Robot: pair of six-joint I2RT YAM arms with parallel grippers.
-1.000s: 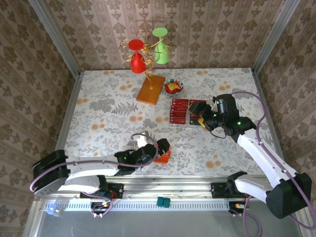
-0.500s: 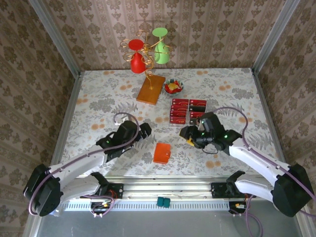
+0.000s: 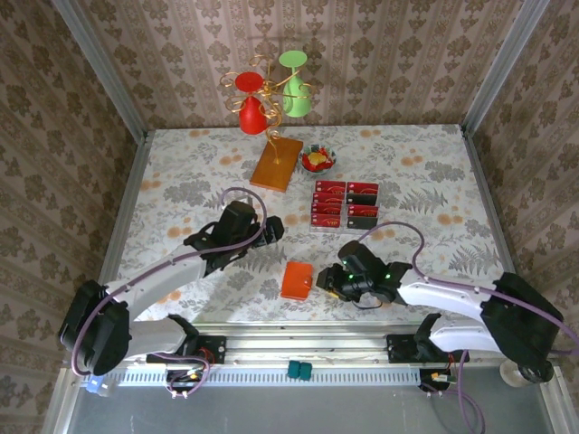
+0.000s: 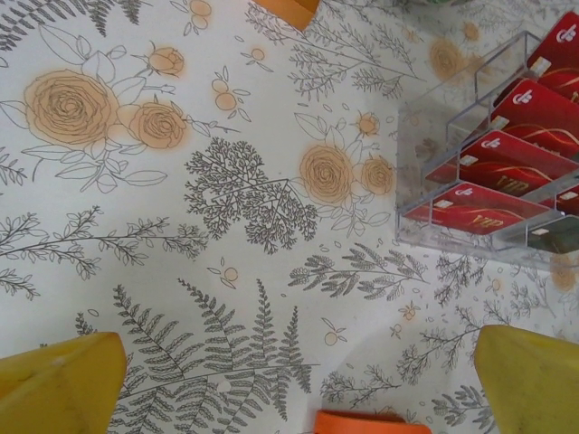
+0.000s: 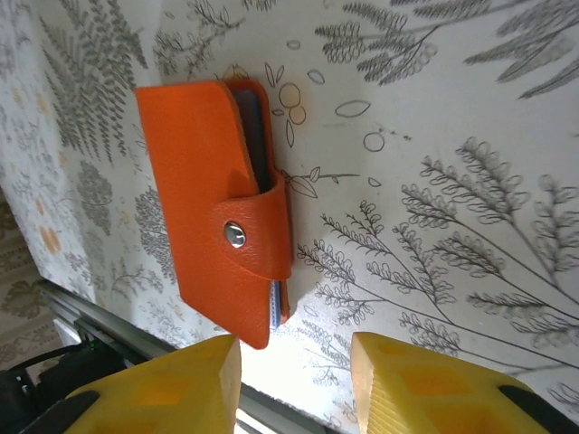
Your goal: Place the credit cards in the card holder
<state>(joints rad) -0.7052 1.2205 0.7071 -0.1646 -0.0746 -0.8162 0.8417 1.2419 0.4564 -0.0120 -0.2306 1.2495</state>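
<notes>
We find the job barely begun: the credit cards point(image 4: 493, 170) all sit in their clear tray point(image 4: 414, 117); the card holder point(image 5: 213, 212) lies snapped shut, well apart; the right gripper point(image 5: 294, 362) hovers beside it, part-open and empty; the left gripper point(image 4: 298, 380) gapes wide.

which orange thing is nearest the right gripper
The card holder, small and snapped shut, lying right beside the right gripper. The other orange thing, the larger flat board, lies far back, well away from it.
</notes>
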